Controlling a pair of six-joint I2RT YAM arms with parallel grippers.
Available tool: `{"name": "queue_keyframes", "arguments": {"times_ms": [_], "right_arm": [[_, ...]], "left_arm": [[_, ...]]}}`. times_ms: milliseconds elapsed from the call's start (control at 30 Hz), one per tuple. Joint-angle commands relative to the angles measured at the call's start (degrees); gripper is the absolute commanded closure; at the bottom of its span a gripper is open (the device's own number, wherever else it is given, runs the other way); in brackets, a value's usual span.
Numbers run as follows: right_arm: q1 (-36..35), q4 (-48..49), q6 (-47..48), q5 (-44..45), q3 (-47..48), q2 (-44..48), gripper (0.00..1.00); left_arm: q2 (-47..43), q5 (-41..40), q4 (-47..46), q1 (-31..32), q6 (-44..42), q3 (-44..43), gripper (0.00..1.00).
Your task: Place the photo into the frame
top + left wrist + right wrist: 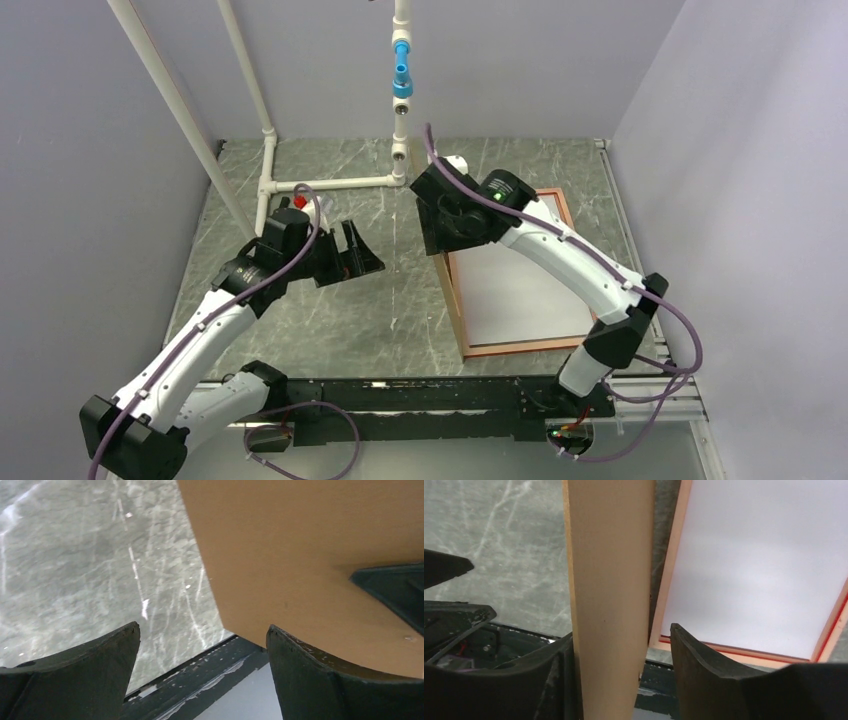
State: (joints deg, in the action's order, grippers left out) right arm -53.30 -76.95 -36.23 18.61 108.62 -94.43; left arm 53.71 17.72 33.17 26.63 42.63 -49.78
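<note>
Brown board first: the backing board (pixel 609 595) stands on edge between the fingers of your right end effector (pixel 621 635). The left finger (pixel 549 675) is against the board's face. The right finger (pixel 704 675) stands clear of it with a gap showing, so the jaws are loosened, not clamped.

From above, the board (pixel 455 305) runs along the left side of the frame (pixel 520 348), upright or close to it. Your right end effector (pixel 440 235) is over its far end.

The frame lies flat on the right half of the surface (pixel 330 320), pale wood side up. In the right wrist view a thin red line shows along its border (pixel 674 580). The photo (pixel 515 290) sits inside that border, white face up, and fills the opening; it looks clean and flat in the wrist view too (pixel 764 565).

Over on the left, your left end effector (pixel 358 250) hangs above the bare marbled surface (pixel 90 570), just left of the board. Its jaws are spread wide and nothing is between them (pixel 202 626). Its own camera shows the board's broad brown face (pixel 300 555) filling the upper right, with a dark finger of the right end effector (pixel 390 595) against it.
</note>
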Motion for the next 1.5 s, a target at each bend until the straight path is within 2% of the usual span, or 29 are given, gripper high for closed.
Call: {"name": "queue_keyframes", "arguments": {"times_ms": [0,33,100,233,467,733,1033,1300,1467], "right_arm": [[0.15,7.93,-0.13,-2.6,-2.1,6.78,0.37],[0.13,9.21,-0.07,-3.54,-3.04,7.68,0.33],[0.42,11.18,-0.15,-5.59,-4.82,9.15,0.3],[1.02,16.2,-0.72,-9.51,-9.96,12.94,0.25],[6.98,24.48,-0.95,-17.9,-19.93,20.42,0.24],[14.73,29.59,0.28,-27.58,-24.99,23.88,0.24],[15.02,34.85,-1.5,-36.17,-26.53,24.0,0.24],[15.23,39.48,-1.81,-41.67,-28.74,25.48,0.21],[16.82,38.19,-1.06,-41.33,-29.46,25.97,0.21]], "left_arm": [[-0.37,4.78,-5.5,0.26,3.64,-3.87,0.01],[-0.41,5.04,-5.89,0.22,4.21,-4.52,0.01],[-0.95,5.17,-7.32,0.25,5.62,-5.44,0.01],[-1.51,7.8,-15.96,0.22,10.61,-3.69,0.0],[2.82,13.32,-23.51,0.33,14.25,-3.04,0.01],[3.41,13.1,-23.59,0.8,14.12,-0.51,0.01],[4.7,11.49,-18.39,0.86,10.37,-5.43,0.01],[4.45,14.03,-24.5,0.94,13.66,-2.3,0.01],[4.64,11.27,-17.69,0.99,10.62,-3.45,0.02]]}}
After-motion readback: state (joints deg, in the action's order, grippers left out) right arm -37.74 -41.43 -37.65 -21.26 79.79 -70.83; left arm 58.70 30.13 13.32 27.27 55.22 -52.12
